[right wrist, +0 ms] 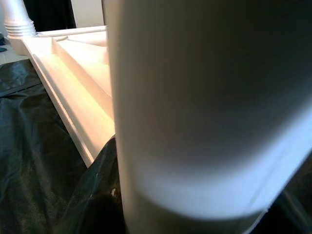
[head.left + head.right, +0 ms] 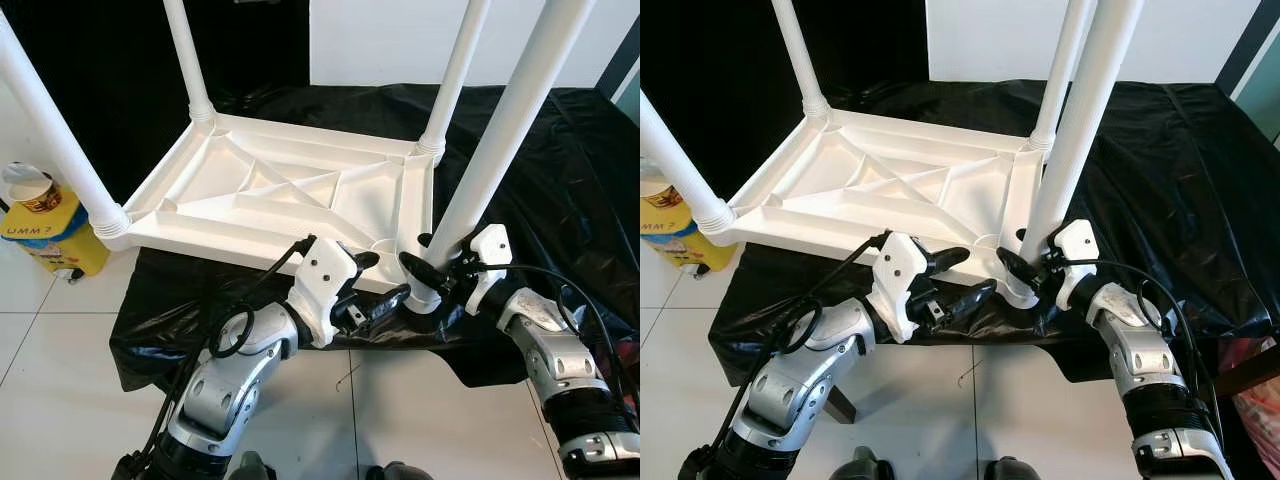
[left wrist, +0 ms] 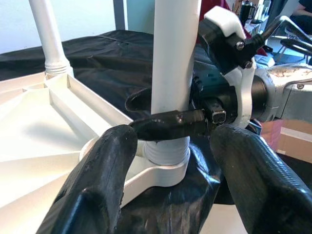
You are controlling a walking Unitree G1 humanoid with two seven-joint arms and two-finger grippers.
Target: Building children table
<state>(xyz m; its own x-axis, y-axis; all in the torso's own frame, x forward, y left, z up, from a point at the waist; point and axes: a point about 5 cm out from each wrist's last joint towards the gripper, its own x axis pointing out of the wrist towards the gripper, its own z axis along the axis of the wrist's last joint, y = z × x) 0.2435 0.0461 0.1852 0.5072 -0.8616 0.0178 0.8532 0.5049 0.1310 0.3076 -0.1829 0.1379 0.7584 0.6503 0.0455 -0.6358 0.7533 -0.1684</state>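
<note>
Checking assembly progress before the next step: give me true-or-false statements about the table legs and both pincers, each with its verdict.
1. The white tabletop lies upside down on black sheeting. True.
2. Only two legs stand in it. False: four legs rise from its corners.
3. The right pincer grips the near-right leg just above its socket. True.
4. The left pincer is clamped on the far-left leg. False: it is open beside the near-right leg's base.
5. A yellow container stands on the floor. True.
</note>
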